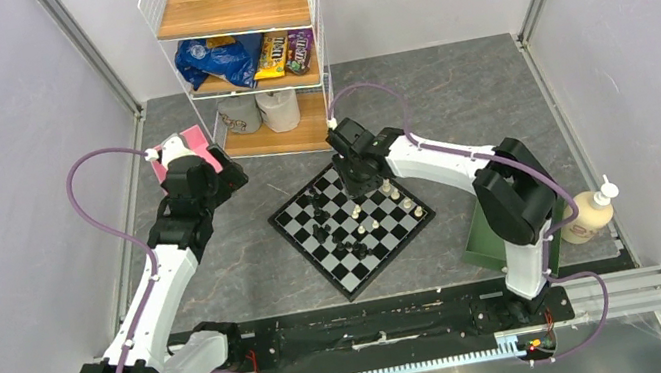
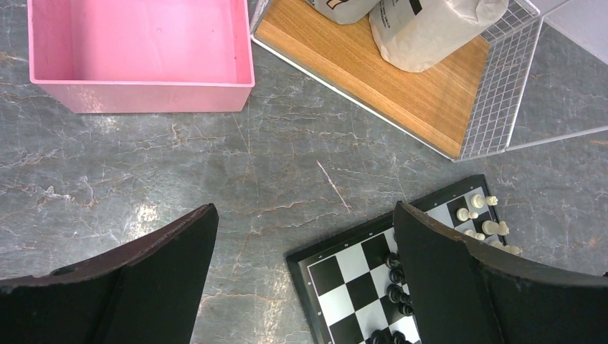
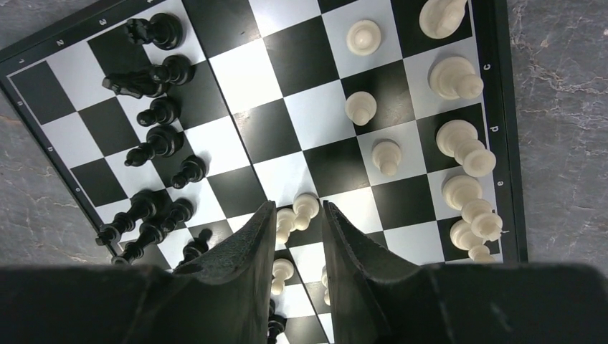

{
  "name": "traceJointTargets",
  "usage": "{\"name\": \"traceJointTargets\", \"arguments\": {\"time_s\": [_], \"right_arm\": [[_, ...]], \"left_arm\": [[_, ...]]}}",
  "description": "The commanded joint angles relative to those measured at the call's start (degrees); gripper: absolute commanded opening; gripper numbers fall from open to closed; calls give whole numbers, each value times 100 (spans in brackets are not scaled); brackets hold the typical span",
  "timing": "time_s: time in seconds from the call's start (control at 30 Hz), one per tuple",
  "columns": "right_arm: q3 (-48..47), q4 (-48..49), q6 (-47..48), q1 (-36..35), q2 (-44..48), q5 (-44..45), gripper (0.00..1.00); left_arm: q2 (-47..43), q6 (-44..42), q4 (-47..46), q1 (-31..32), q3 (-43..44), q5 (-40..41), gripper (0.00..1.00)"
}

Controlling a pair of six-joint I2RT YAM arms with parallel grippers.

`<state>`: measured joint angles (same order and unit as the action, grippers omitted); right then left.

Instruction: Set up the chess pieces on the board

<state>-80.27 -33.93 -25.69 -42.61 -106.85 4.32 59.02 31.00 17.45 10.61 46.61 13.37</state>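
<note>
**Both colours standing on the board (image 3: 283, 118)**

My right gripper (image 3: 297, 209) hovers over the board, fingers parted only a little, cream pawns (image 3: 285, 223) showing through the gap, nothing clamped. Black pieces (image 3: 159, 111) crowd one edge of the board, cream pieces (image 3: 459, 140) line the opposite edge. My left gripper (image 2: 305, 208) hangs wide apart just off the board's corner, nearer the pink box (image 2: 140, 50).

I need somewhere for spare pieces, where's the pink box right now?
Top view: the pink box sits back left, beside the wire shelf, partly hidden by the left gripper.
</note>
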Motion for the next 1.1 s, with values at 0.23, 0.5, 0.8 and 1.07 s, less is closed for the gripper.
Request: {"name": "traceJointTargets", "arguments": {"time_s": [0.23, 0.5, 0.8, 1.07], "right_arm": [[-24, -61, -140, -9, -201, -61, 36], [-15, -133, -146, -17, -249, -146, 35], [20, -172, -182, -36, -266, -147, 34], [34, -201, -200, -46, -301, -133, 32]], "left_arm": [[19, -51, -181, -33, -2, 36, 99], [11, -51, -178, -33, -7, 41, 99], [-3, -25, -198, -33, -20, 6, 99], [11, -24, -216, -33, -12, -16, 99]]}}
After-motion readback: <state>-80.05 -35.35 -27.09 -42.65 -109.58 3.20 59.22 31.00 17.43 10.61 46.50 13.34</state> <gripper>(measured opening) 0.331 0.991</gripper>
